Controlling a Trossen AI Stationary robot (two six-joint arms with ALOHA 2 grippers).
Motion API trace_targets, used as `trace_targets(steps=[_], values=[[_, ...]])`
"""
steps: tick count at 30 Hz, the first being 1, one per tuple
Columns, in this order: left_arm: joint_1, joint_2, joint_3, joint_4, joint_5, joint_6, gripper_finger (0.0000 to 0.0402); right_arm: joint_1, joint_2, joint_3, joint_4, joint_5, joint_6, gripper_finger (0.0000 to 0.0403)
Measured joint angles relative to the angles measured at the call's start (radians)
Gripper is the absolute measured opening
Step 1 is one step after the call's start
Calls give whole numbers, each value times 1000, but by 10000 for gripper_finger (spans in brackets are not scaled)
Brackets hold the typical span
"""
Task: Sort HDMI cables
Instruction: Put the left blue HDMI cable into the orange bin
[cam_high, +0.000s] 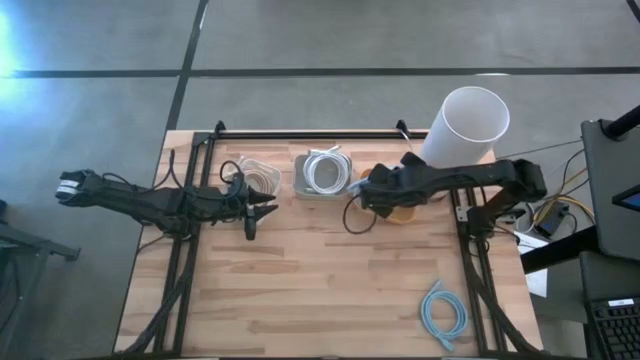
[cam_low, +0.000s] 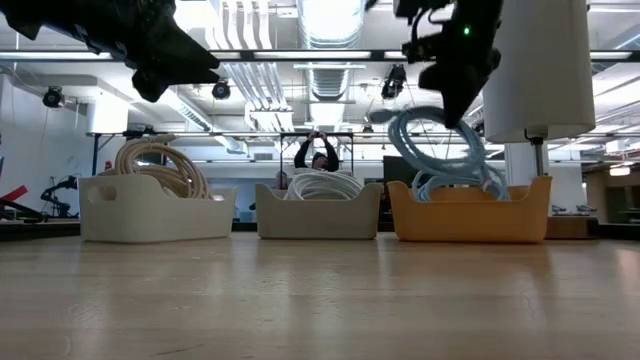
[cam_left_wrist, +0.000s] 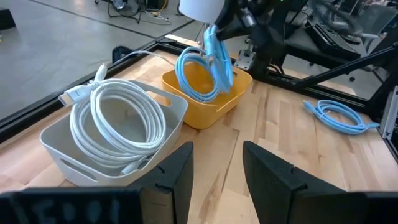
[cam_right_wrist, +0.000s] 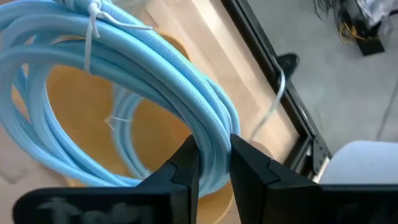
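Note:
Three baskets stand in a row at the table's far side. The cream basket (cam_low: 155, 210) holds tan coils (cam_low: 160, 160), the grey basket (cam_left_wrist: 112, 146) holds white coils (cam_left_wrist: 121, 121), and the yellow basket (cam_low: 470, 212) holds light blue cable. My right gripper (cam_right_wrist: 214, 158) is shut on a light blue coil (cam_low: 435, 140) above the yellow basket. My left gripper (cam_left_wrist: 214, 168) hovers open above the table, near the cream basket (cam_high: 258, 178), and holds nothing. Another light blue coil (cam_high: 445, 315) lies flat on the table near its near right corner. My right gripper pinches the bundled strands on one side of the light blue coil's ring (cam_right_wrist: 208, 127) between its two fingers, coming from above and lying across the strands. The coil hangs below the fingers over the yellow basket (cam_left_wrist: 208, 99). Whether its lower end (cam_low: 445, 170) touches the cable inside cannot be told.
A tall white cylinder (cam_high: 465, 125) stands on a post at the table's far right, just behind the yellow basket. A black rail (cam_high: 310, 133) runs along the far edge. Bare wood spreads over the table's near half (cam_high: 320, 290). A person (cam_low: 318, 152) stands far off in the room.

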Motion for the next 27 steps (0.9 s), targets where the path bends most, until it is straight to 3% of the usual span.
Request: trace_targets(steps=[13,27], values=[[0,0,0,-2,-2,8,140,-38,30,-113,-59,-42,100,63],[0,0,0,-3,-3,8,140,-38,28,-280,72,-23,196,80]])
